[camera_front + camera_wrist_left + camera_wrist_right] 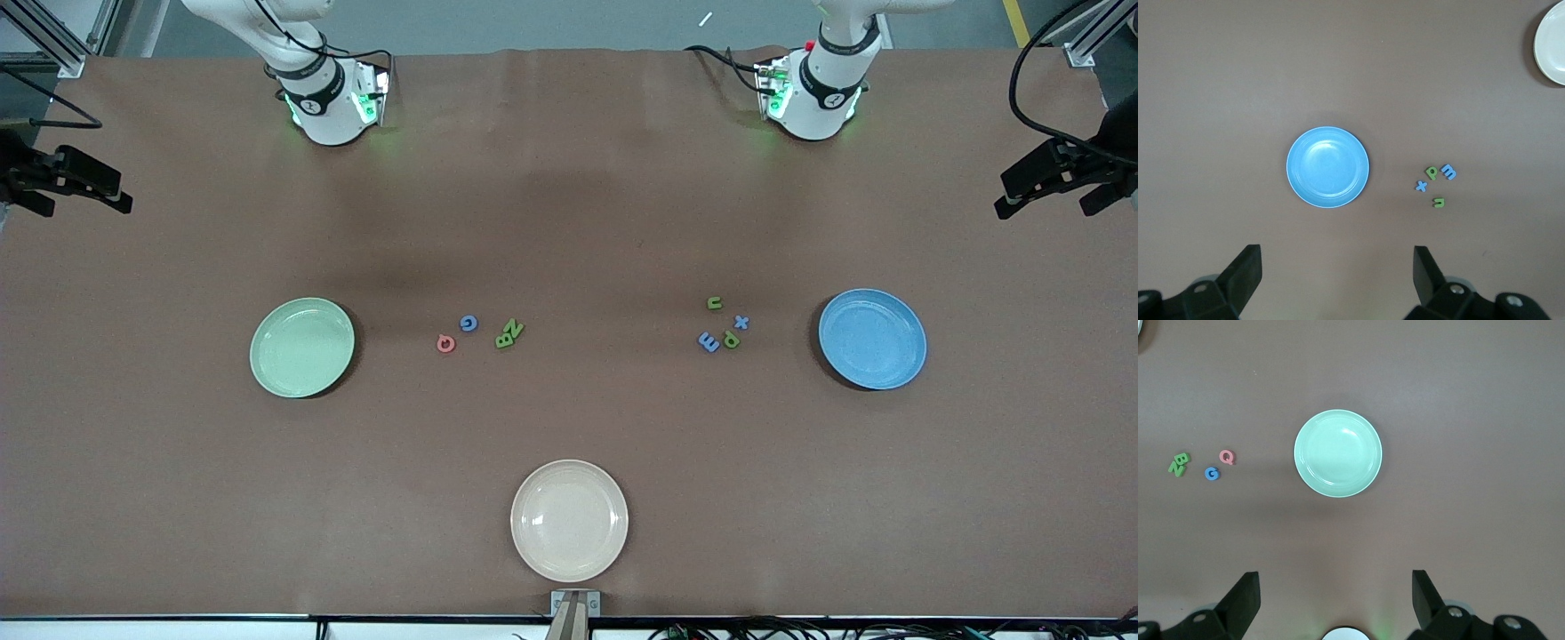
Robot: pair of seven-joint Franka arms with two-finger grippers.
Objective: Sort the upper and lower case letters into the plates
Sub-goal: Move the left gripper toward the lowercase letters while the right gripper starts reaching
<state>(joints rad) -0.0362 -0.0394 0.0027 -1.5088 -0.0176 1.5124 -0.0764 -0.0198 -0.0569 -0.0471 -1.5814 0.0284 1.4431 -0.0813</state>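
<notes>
**Letters in two heaps, both arms waiting high**

Brown matting covers the whole table [569, 222], and nothing on it has been sorted yet. Nearest the front camera sits the cream plate [569, 520], apart from the rest and no part of the sorting.

Farther up, in one row across the middle, lie the two target plates with the letters between them. The green plate [302, 347] is toward the right arm's end and the blue plate [872, 339] toward the left arm's end, both bare.

Beside the green plate, with a gap, lies the capitals group [480, 333]: a red Q [1227, 457], a blue G [1212, 474] and a green B and N [1179, 463] touching each other.

Near the blue plate lies the small-letter group [725, 325]: a green u [1439, 202], a blue x [1421, 186], a green p [1431, 173] and a blue m [1449, 172], the last two just about touching.

Each heap seems laid out near one arm's plate, so each arm probably has short carries.

Farthest off, the arms stand by their bases. The left gripper [1338, 273] hangs high over the blue plate, fingers spread wide and empty. The right gripper [1336, 593] hangs likewise over the green plate, fingers apart, holding nothing. Both wait.
</notes>
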